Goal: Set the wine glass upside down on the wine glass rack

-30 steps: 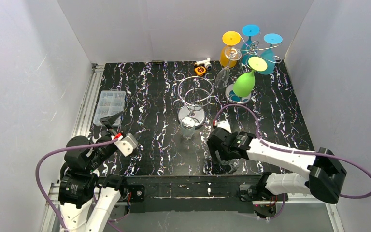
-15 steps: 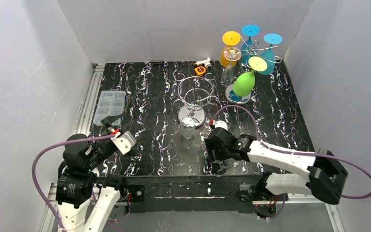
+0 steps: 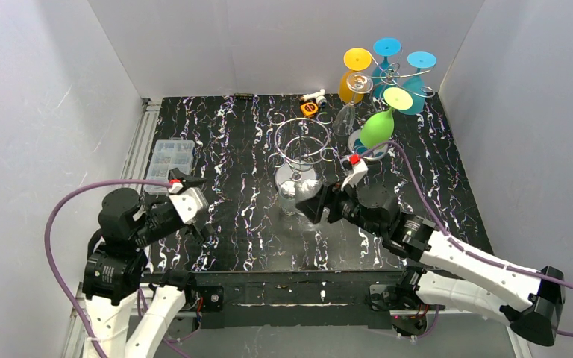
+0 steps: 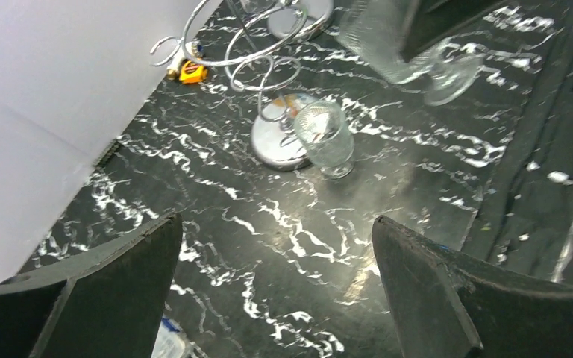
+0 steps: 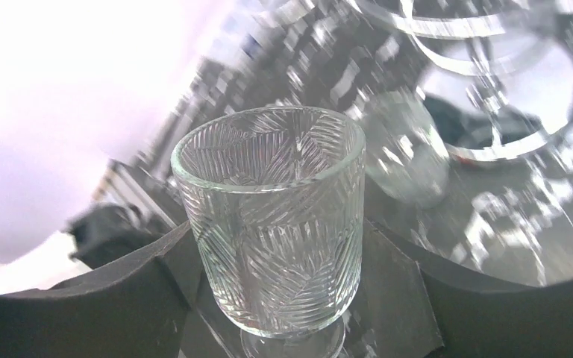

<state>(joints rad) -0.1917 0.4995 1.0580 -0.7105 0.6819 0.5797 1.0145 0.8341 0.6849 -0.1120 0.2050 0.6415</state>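
Right gripper [image 5: 276, 261] was clamped on the clear ribbed wine glass [image 5: 272, 216], held off the counter mid-frame beside the silver wire rack [image 3: 302, 145]. Flipping and hanging it remained. Left gripper [image 4: 274, 224] gaped empty, lower left.

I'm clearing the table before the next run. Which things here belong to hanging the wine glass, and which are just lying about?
Job: clear wine glass held in the right gripper; empty wire rack, centre.
Lying about: second clear glass standing by that rack's base; parts box; small orange item; far rack with coloured glasses.
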